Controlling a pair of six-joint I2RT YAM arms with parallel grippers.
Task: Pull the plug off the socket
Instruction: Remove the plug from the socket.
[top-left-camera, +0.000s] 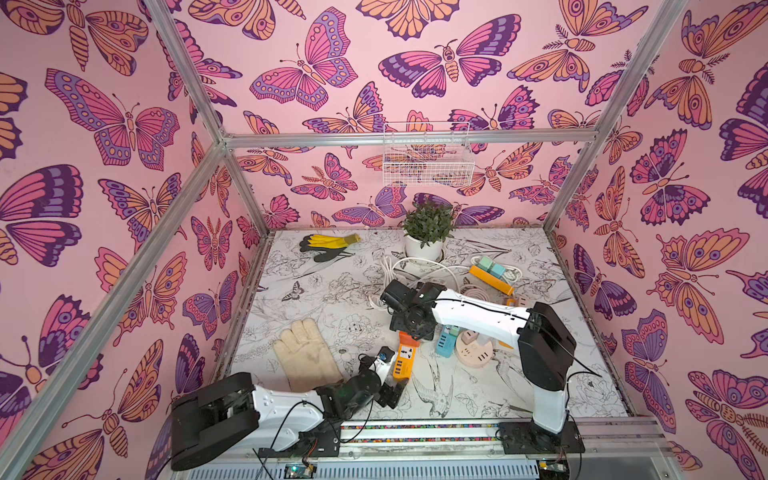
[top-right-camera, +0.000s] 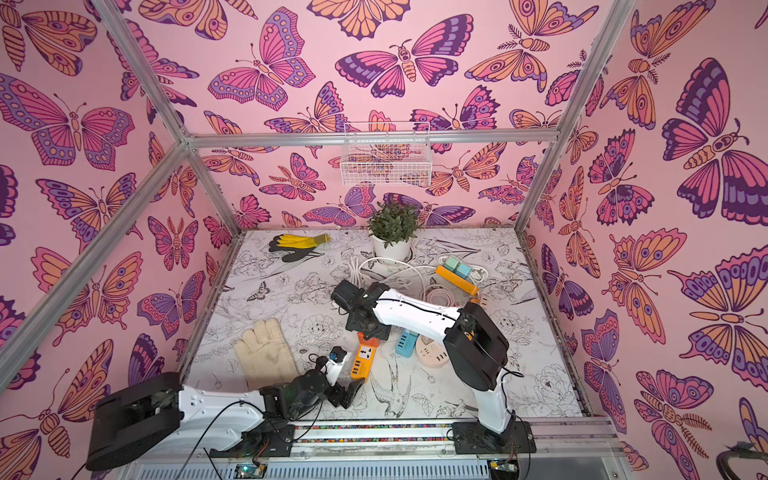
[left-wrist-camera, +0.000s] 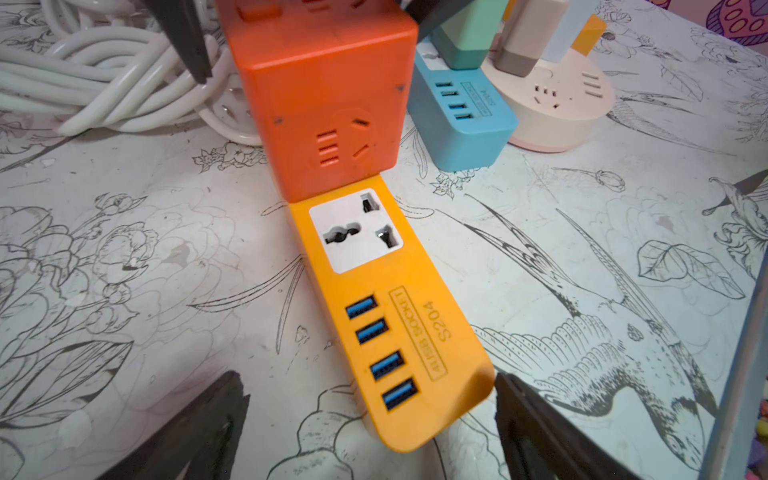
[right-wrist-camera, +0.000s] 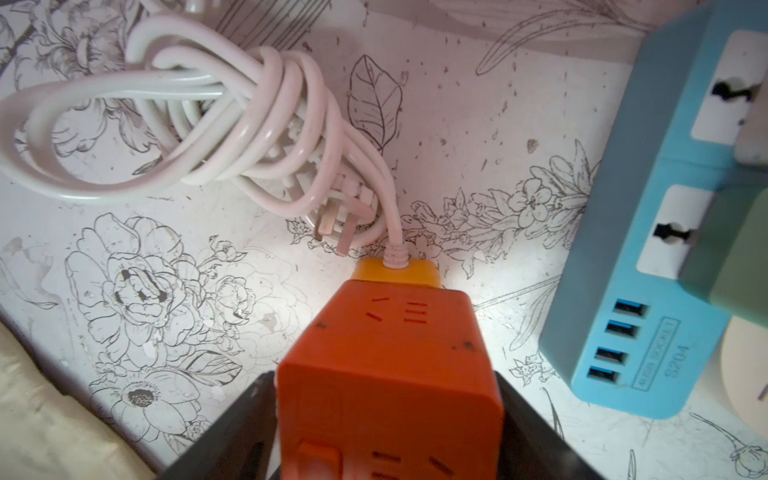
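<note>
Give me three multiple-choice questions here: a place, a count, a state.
1. The orange cube sits: A on the yellow strip; B in the basket; C on a glove.
2. USB ports on that strip: A two; B four; C six.
3. The left gripper is: A shut on the cube; B open; C shut on a glove.
Answers: A, the cube stands plugged into the strip; B, four blue ports show in a row; B, its fingers stand wide apart beside the strip's end.
</note>
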